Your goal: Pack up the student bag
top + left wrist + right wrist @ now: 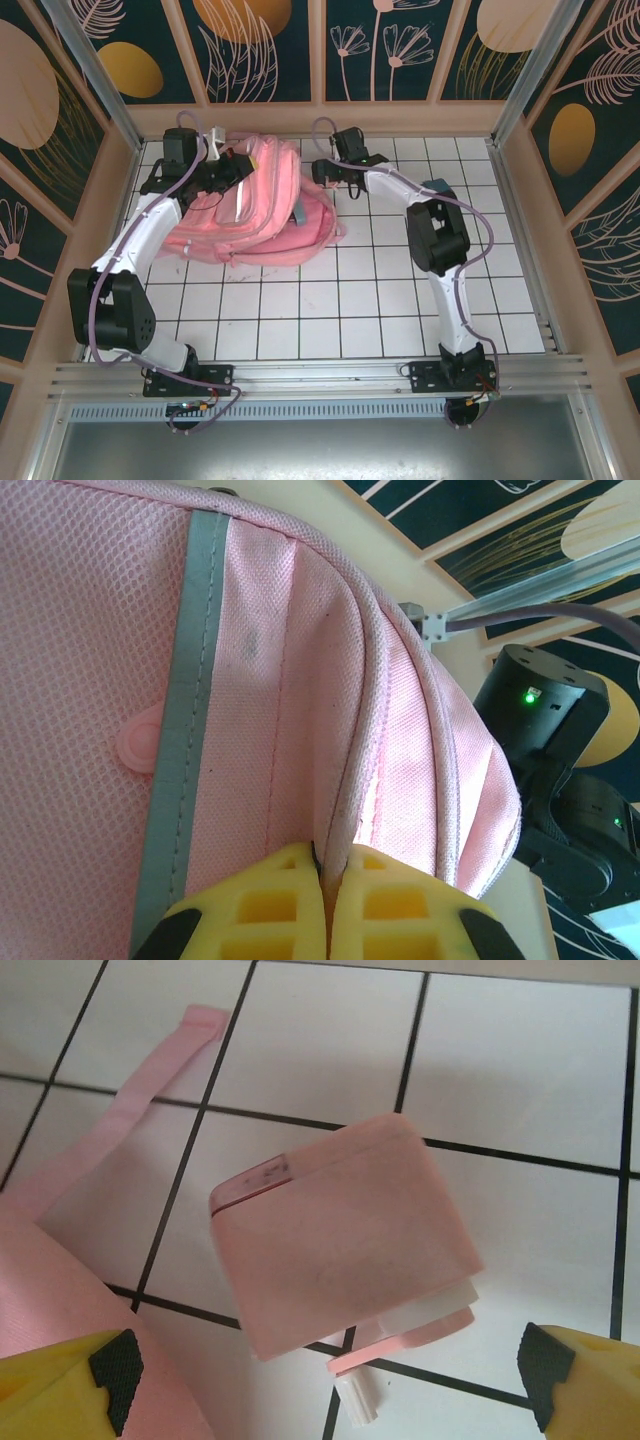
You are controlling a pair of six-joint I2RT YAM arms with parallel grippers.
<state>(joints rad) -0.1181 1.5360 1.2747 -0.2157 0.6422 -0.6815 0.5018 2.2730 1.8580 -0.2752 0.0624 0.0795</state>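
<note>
Far-left of the surface [330, 310] is blocked by the student bag [255, 205], w/ left arm [150, 225] along its left edge & right arm [435, 235] crossing mid-right; near-centre tiles btwn the arms & far-right corner lie open.

White tiled table [400, 300] — floral panels [400, 50]

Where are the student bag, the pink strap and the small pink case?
student bag [270, 215], top external view, on its pink front fabric.
pink strap [150, 1070], right wrist view, midway along the flat webbing.
small pink case [340, 1250], right wrist view, on its broad pink face.
</note>
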